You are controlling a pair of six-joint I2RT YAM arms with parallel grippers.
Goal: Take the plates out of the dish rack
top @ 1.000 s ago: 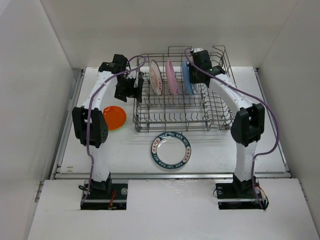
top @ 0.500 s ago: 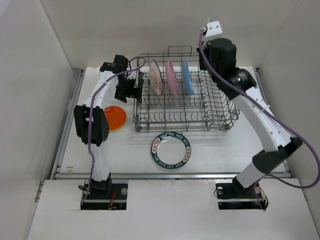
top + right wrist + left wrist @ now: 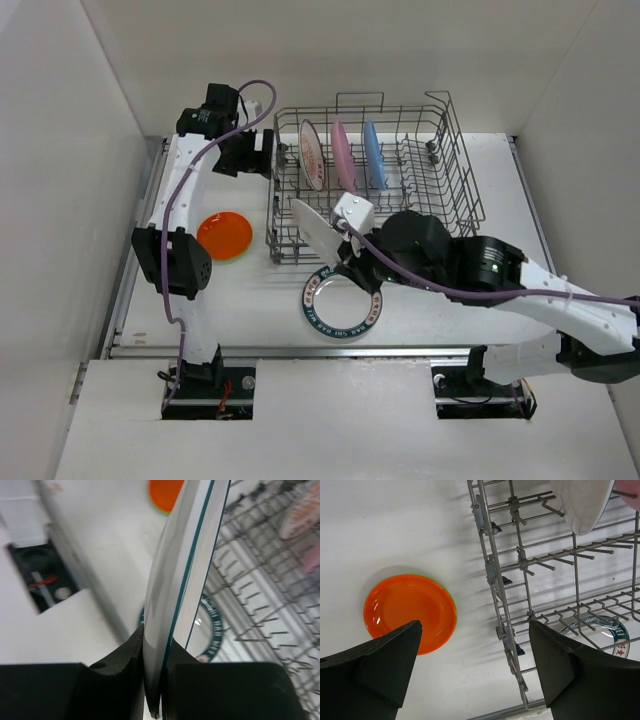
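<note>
The grey wire dish rack [image 3: 440, 215] holds three upright plates: a white one with an orange sunburst [image 3: 311, 155], a pink one [image 3: 344, 155] and a blue one [image 3: 373, 155]. My right gripper [image 3: 342, 252] is shut on a white plate with a thin teal rim [image 3: 314, 231], held on edge at the rack's front left corner; in the right wrist view this plate [image 3: 180, 580] stands between the jaws of the gripper [image 3: 155, 680]. A white plate with a dark patterned ring [image 3: 341, 300] lies flat just below it. An orange plate [image 3: 224, 235] lies left of the rack. My left gripper [image 3: 262, 157] is open and empty by the rack's back left corner.
In the left wrist view the open gripper [image 3: 475, 670] hangs over the table between the orange plate [image 3: 410, 612] and the rack's left wall [image 3: 492, 575]. White walls close in the table on three sides. The right arm stretches high across the table's front right.
My right arm has swung up and forward from the back of the rack to its front left corner, with a white plate in its jaws. My left arm has drawn back slightly.
</note>
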